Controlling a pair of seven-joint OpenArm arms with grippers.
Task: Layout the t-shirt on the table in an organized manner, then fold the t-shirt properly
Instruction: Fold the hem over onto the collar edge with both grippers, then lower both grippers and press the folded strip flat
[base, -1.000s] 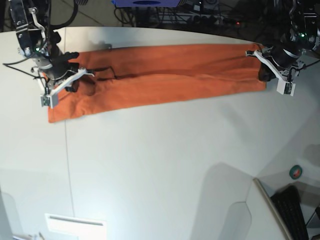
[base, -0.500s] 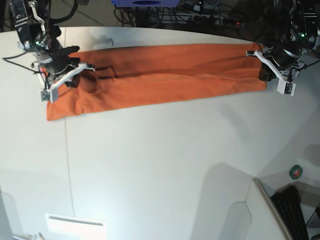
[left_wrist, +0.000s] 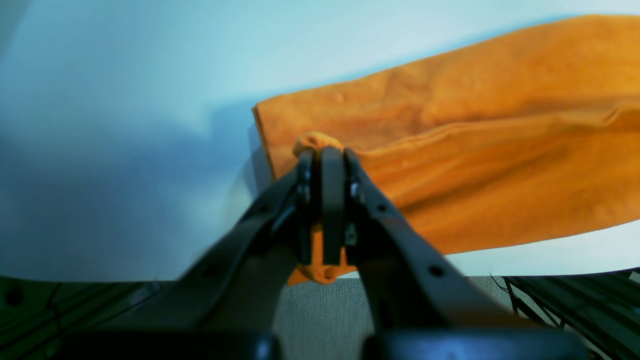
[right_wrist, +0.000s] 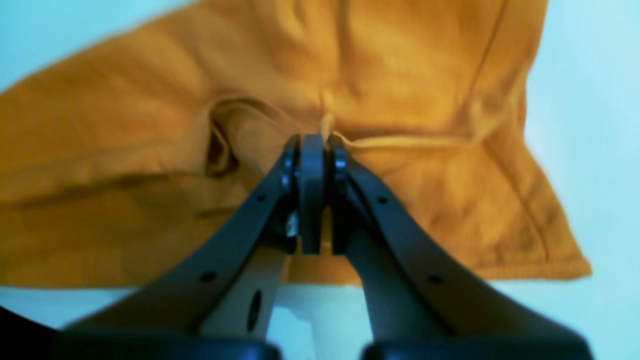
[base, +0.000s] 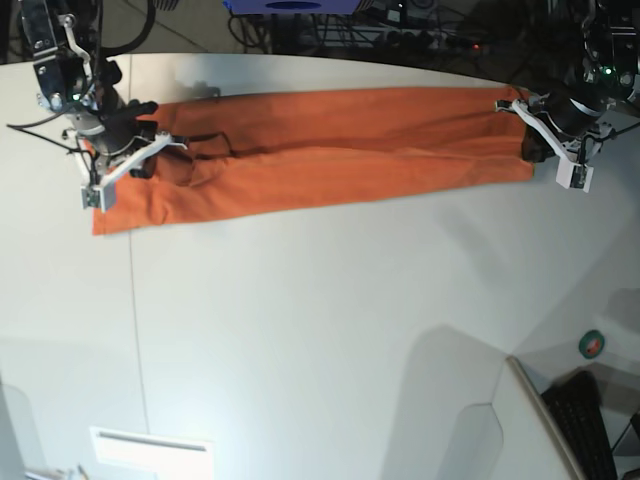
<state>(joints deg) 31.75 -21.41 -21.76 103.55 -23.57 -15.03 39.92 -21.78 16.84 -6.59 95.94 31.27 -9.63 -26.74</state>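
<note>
soft matt orange cloth t-shirt (base: 330, 145), smooth matt white table (base: 320, 320)

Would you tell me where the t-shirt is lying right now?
In the base view the t-shirt stretches across the table's far edge, between the left gripper and right gripper.

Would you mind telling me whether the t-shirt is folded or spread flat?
Folded: the t-shirt lies as a long narrow band, layers overlapping lengthwise.

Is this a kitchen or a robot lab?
Probably a robot lab: two robot arms hold an orange t-shirt on a big white table, with tangled cables behind and a keyboard nearby.
</note>
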